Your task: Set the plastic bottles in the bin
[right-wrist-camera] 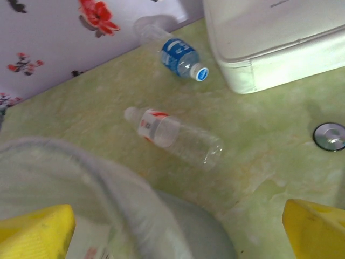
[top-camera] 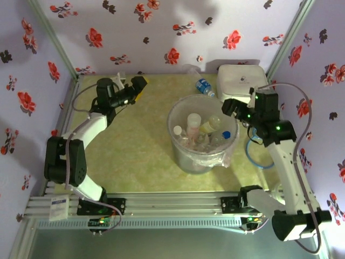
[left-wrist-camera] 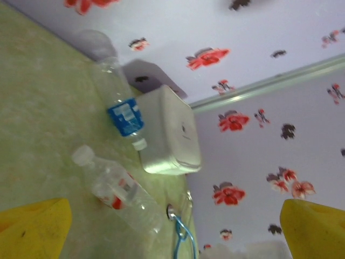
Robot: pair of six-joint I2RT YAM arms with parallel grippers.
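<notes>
**Bottles mostly in the bin, two lying outside it**

Beyond the bin, on its far side, two bottles lie flat. A red-label bottle rests just past the bin's rim. A blue-label bottle lies farther from the bin, near the back wall and close beside a white box.

Over the bin's far-right rim the right gripper hangs with its fingers spread wide and nothing between them. Well off to the bin's far left, the left gripper is spread and empty too.

The red-label bottle looks like the natural next pick for the right arm, since it is the one nearest the bin. The fingers should straddle its body crosswise, about at the label, and close gently — thin clear plastic probably dents and squirts out under a hard pinch. Once gripped, it should be lifted clear of the rim and let go over the middle of the bin, so the clear liner does not snag it.

The tabletop around the bin is pale green, mottled and smooth-looking, so a nudged bottle may roll. A stethoscope with a blue tube lies on it on the bin's box side. Lilac walls with red and dark flowers close in behind and to either side of the bin, with metal posts at the corners.
</notes>
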